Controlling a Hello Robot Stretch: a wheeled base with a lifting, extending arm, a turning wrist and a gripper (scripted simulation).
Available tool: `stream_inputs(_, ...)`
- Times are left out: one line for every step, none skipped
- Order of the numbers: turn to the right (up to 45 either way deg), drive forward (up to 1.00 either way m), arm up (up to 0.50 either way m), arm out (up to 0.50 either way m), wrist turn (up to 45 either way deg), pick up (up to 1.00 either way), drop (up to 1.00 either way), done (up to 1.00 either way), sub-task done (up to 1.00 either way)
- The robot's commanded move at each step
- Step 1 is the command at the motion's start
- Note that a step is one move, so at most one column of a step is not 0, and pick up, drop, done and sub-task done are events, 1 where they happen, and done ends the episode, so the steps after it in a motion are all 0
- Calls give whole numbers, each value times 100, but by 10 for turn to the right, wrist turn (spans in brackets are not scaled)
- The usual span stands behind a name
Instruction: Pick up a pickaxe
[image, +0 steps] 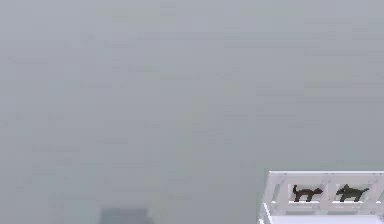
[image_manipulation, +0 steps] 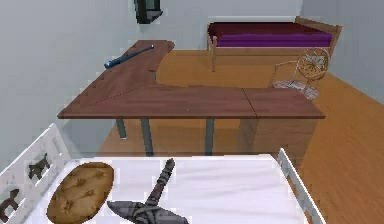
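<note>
Pickaxe (image_manipulation: 156, 194) flat on white bed (image_manipulation: 232, 186)

A brown patterned disc (image_manipulation: 82, 190) lies on a white bed (image_manipulation: 230, 185) near an L-shaped wooden desk (image_manipulation: 190, 100).

We find the pickaxe (image_manipulation: 157, 188) cut by the arm side view's bottom edge, a dark wall object (image_manipulation: 148, 10) by its top. We cannot name the thin blue thing (image_manipulation: 131, 56) on the desk (image_manipulation: 190, 100).
</note>
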Motion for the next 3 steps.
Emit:
stream_inputs(0, 0, 50, 0, 0, 0, 0, 0, 0)
stream_inputs(0, 0, 2, 0, 0, 0, 0, 0, 0)
stream_inputs(0, 0, 0, 26, 0, 0, 0, 0, 0)
